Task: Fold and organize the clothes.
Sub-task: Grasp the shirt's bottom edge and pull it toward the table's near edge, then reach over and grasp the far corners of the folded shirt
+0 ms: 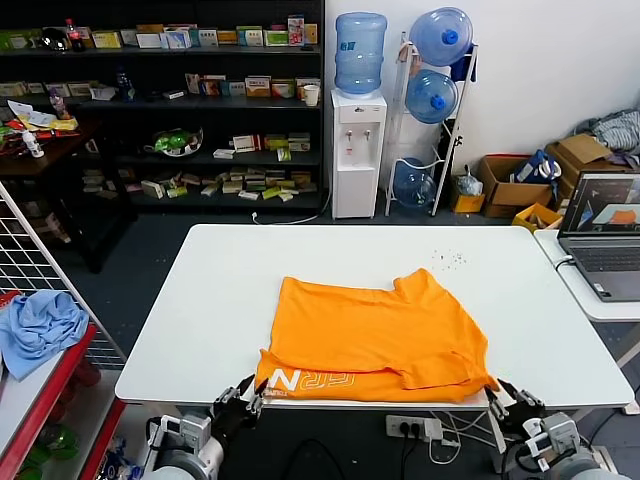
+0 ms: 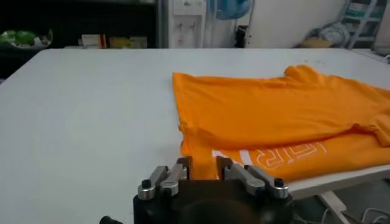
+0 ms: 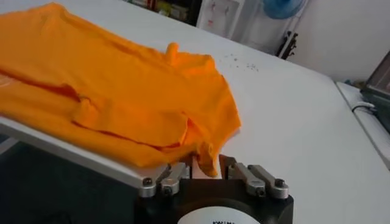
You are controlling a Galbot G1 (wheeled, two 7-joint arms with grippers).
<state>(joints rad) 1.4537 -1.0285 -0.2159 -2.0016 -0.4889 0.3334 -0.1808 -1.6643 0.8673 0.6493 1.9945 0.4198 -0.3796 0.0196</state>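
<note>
The orange T-shirt (image 1: 375,335) lies partly folded on the white table (image 1: 300,255), its near hem at the front edge, with white lettering (image 1: 310,381) showing along the front left. My left gripper (image 1: 243,393) is at the table's front edge at the shirt's near left corner; in the left wrist view (image 2: 203,167) it is open, with orange cloth (image 2: 274,115) between the fingers. My right gripper (image 1: 505,400) is at the shirt's near right corner; in the right wrist view (image 3: 209,164) it is open, with a hanging tip of the shirt (image 3: 122,91) between the fingers.
A light blue cloth (image 1: 35,330) lies on a red rack at the left. A laptop (image 1: 605,225) stands on a side table at the right. A power strip (image 1: 415,427) hangs under the table's front edge. Shelves and water bottles stand behind.
</note>
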